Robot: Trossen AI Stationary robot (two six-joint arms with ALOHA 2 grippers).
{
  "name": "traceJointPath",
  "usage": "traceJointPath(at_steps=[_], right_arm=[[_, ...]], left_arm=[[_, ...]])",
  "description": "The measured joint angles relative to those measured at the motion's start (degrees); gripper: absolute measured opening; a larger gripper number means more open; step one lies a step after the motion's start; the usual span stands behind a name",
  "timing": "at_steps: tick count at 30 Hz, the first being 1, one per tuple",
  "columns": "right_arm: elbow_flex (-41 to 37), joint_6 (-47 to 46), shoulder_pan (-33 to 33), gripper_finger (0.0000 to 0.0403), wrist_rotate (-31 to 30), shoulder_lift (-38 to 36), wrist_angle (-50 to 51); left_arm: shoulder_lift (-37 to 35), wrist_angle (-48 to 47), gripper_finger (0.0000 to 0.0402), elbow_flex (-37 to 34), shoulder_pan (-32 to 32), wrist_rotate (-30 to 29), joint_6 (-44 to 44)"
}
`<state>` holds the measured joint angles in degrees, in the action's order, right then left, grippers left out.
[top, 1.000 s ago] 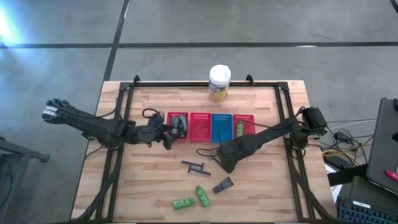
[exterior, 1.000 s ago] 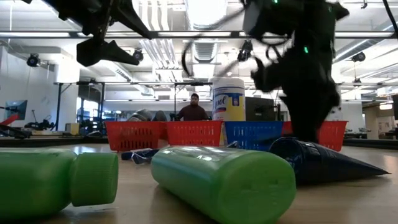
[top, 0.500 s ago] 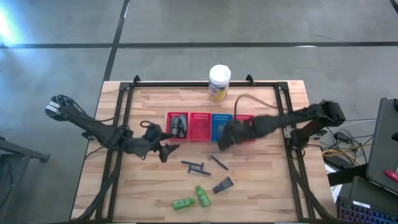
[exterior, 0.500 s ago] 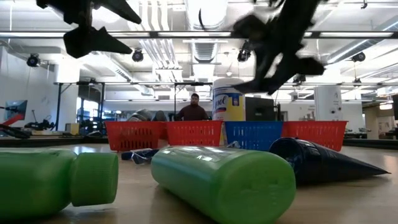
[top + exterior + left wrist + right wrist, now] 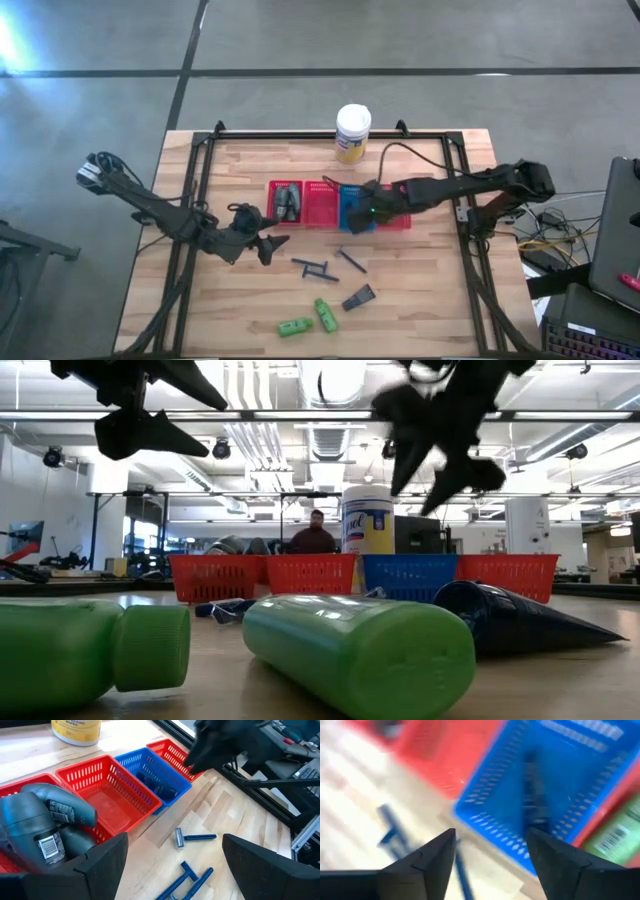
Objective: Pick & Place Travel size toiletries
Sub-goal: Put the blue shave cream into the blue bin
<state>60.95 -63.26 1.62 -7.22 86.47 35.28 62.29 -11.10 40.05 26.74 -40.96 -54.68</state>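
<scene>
Two grippers are spread wide and empty: the right gripper (image 5: 362,216) hangs over the blue basket (image 5: 354,207), where a dark tube (image 5: 534,795) lies; the left gripper (image 5: 268,243) waits nearby. Razors (image 5: 316,267) and green bottles (image 5: 307,320) lie in front; a hurried descent might scatter them.

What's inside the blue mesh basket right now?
The blue mesh basket holds a single dark tube, lying on its floor; the right wrist view shows it too. The right gripper hangs open above it and covers part of the floor from overhead.
</scene>
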Motion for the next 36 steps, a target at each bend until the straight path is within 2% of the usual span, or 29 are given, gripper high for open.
traceJointPath(at_steps=[3, 8, 12, 17, 22, 25, 31, 36], right_arm=[[1.0, 11.8, 5.0, 0.0265, 1.1, -2.1, 0.1], [0.5, 34.7, 19.1, 0.0287, 9.4, -2.0, 0.7], [1.3, 46.1, 26.0, 0.0293, 5.6, 3.2, -0.2], [6.6, 51.7, 26.7, 0.0301, 4.1, 11.8, -2.0], [11.2, 56.7, 27.0, 0.0305, 9.0, 20.3, -1.8], [13.7, 57.7, 27.4, 0.0297, 9.8, 24.1, -3.1], [17.5, 57.2, 27.5, 0.0256, 10.3, 30.6, -4.4], [18.4, 54.8, 27.5, 0.0197, 9.8, 32.4, -4.4]], left_arm=[[0.7, 0.1, 0.0328, 0.0, 0.0, -0.1, 0.2], [1.2, 0.1, 0.0328, 0.0, 0.0, 0.1, 0.4], [1.3, 0.1, 0.0328, 0.0, 0.0, 0.3, 0.4], [1.4, 0.0, 0.0328, 0.0, 0.0, 1.0, -0.1], [1.7, -0.2, 0.0328, 0.0, 0.0, 1.3, -0.8], [1.8, -0.2, 0.0328, 0.0, 0.0, 1.3, -1.0], [1.8, -0.1, 0.0328, 0.0, 0.0, 1.3, -1.0], [1.8, 0.0, 0.0328, 0.0, 0.0, 1.4, -1.4]])
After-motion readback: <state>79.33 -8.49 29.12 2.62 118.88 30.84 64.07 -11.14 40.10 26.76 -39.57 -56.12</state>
